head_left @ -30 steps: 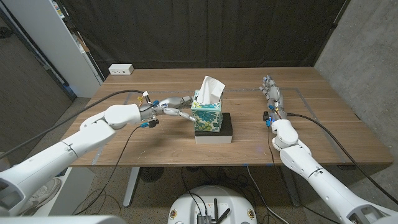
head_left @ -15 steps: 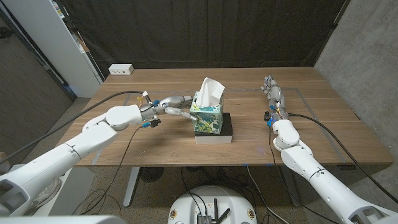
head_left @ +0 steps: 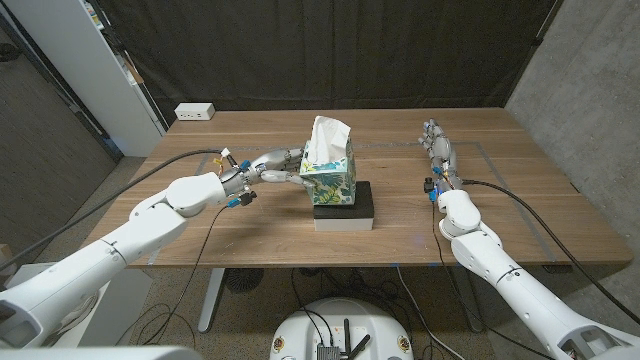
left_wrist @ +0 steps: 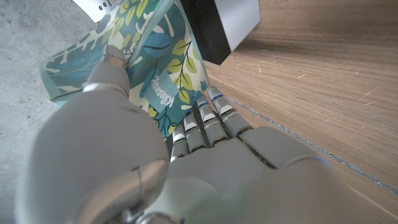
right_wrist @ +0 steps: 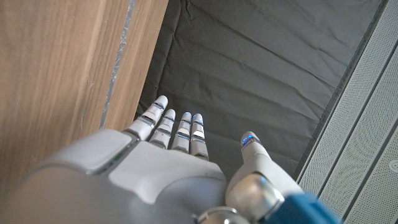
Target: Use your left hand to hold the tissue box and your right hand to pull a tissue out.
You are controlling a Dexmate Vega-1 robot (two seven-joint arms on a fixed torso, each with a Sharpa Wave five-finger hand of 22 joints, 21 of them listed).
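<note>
Now left hand (head_left: 268, 168) gripping tilted tissue box (head_left: 328, 175), right hand (head_left: 438, 150) fingers extended

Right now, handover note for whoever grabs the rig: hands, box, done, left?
Left hand grips the tissue box, which sits tilted, partly raised off the black block.
Right hand open, holding nothing, at the table's right side, well apart from the box.
A tissue stands up from the box top.
Done: box held.
Left: bring the right hand over, pinch the tissue, pull it out.
</note>
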